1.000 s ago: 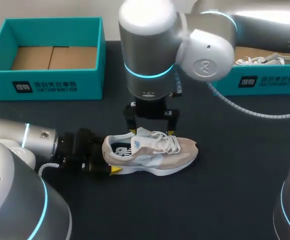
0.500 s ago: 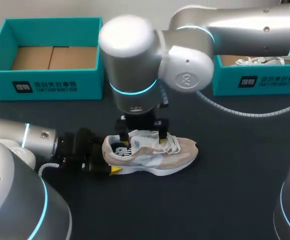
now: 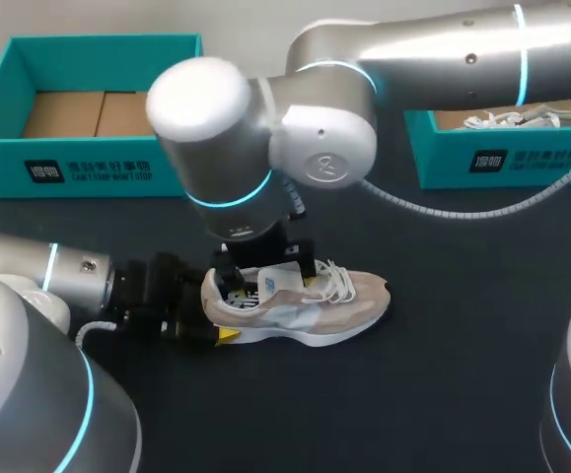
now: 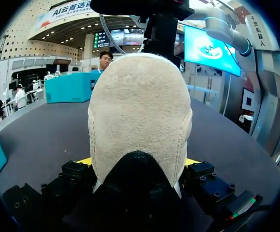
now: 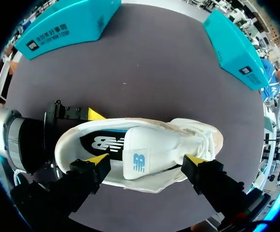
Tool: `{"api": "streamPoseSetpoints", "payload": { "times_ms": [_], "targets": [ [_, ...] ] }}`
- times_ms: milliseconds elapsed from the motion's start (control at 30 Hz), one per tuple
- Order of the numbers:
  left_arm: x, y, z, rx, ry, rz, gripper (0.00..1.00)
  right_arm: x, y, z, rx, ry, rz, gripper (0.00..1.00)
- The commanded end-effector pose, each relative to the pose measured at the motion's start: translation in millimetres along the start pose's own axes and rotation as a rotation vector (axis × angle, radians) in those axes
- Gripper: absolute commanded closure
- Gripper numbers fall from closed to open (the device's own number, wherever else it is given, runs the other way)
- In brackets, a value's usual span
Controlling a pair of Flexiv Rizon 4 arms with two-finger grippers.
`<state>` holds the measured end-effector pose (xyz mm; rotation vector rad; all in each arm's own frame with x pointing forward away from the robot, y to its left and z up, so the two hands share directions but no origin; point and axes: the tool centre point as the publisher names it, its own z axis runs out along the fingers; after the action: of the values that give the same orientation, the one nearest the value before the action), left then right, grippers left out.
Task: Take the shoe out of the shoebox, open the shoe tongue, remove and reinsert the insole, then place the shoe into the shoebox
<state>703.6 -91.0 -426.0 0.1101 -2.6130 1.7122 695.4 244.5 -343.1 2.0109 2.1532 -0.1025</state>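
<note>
A beige and white sneaker (image 3: 305, 304) lies on its sole on the black table, toe to the right. My left gripper (image 3: 216, 317) is shut on its heel; in the left wrist view the suede heel (image 4: 140, 111) fills the space between the yellow tips of that gripper (image 4: 137, 162). My right gripper (image 3: 268, 276) hangs open over the shoe's mouth. In the right wrist view that gripper (image 5: 147, 162) straddles the raised white tongue (image 5: 140, 158), one tip over the black insole (image 5: 101, 142), the other by the laces (image 5: 205, 140).
An empty teal shoebox (image 3: 88, 168) with a cardboard floor stands at the back left. A second teal box (image 3: 502, 158) at the back right holds another shoe (image 3: 512, 120). My right arm's big elbow (image 3: 226, 138) hangs over the table's middle.
My right arm has swung left and lowered, bringing its open gripper from behind the shoe to over the tongue and mouth. The left gripper and the shoe have stayed put.
</note>
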Motion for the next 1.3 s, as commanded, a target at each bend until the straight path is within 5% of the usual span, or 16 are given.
{"api": "streamPoseSetpoints", "payload": {
  "times_ms": [33, 767, 1300],
  "targets": [
    [2.3, 4, 5, -0.001, 0.0, -0.001, 1.0, 6.2, -6.4, 3, -0.026, -0.318, 0.56, 0.0],
    [2.3, 4, 5, -0.001, 0.0, -0.001, 1.0, -12.8, -1.4, 23, -0.058, -0.276, 0.849, 0.0],
    [2.3, 4, 5, -0.001, 0.0, -0.001, 1.0, -54.6, -1.5, -5, -0.107, -0.346, 0.909, 0.0]
  ]
}}
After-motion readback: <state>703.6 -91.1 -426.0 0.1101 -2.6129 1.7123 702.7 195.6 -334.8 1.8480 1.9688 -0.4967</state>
